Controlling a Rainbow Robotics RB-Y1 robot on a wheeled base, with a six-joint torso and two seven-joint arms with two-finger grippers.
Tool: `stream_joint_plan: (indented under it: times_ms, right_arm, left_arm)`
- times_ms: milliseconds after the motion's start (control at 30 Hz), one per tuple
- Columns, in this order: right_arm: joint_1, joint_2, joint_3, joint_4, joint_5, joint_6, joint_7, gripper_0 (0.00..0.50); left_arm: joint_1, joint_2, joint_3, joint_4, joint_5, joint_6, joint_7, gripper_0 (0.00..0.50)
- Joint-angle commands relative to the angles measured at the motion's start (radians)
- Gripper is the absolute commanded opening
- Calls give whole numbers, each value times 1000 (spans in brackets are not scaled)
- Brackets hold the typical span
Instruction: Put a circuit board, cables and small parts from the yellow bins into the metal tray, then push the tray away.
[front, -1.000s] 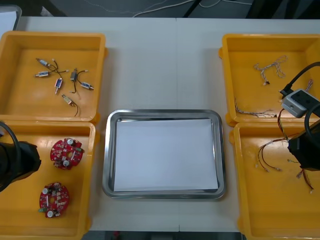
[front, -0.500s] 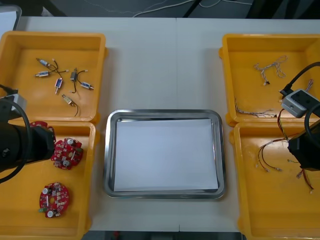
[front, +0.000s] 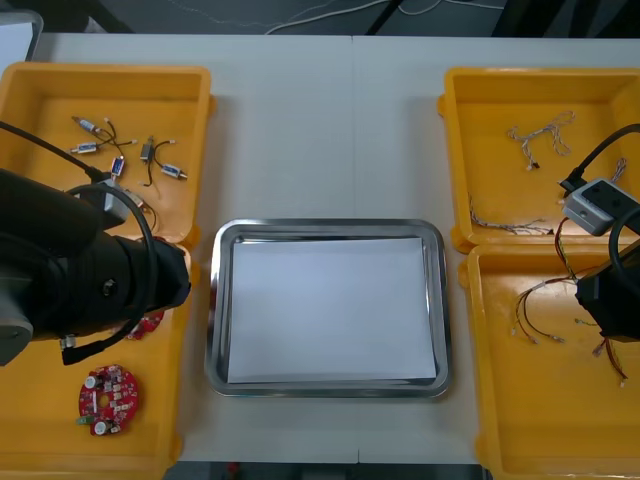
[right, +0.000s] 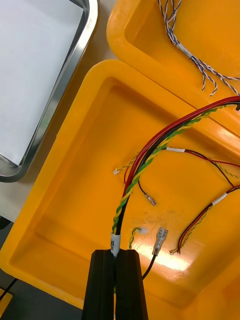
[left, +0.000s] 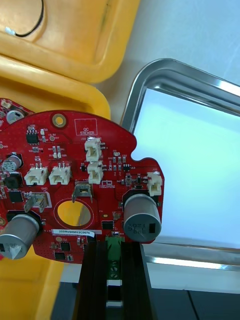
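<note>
Left fingers (left: 102, 255) gripping circuit board (left: 75, 175), right fingers (right: 112, 265) pinching cable (right: 150, 159), light table (front: 320, 130), white-lined tray (front: 325, 226)

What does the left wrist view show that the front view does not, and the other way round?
The left wrist view adds the left gripper, shut on the edge of a red circuit board whose white connectors and silver cans are plain, held near the tray's corner. The front view adds the small metal parts in the far left bin, a second board in the near left bin, and the right arm by the red and yellow cable. Both share the metal tray, white inside, and those two bins.
</note>
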Motion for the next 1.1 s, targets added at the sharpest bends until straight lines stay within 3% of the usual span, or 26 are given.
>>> stream_joint_plan:
  times_ms: [33, 367, 1100]
  right_arm:
    - [-15, -35, 13, -26, 5, 4, 25, 0]
    - [-15, -35, 13, -26, 5, 4, 25, 0]
    - [-15, -35, 13, -26, 5, 4, 25, 0]
  left_arm:
    - [-61, 30, -83, 2, -35, 7, -52, 0]
    - [-125, -7, -225, 51, -107, 7, -16, 0]
    - [-286, -171, -397, 258, -118, 7, 20, 0]
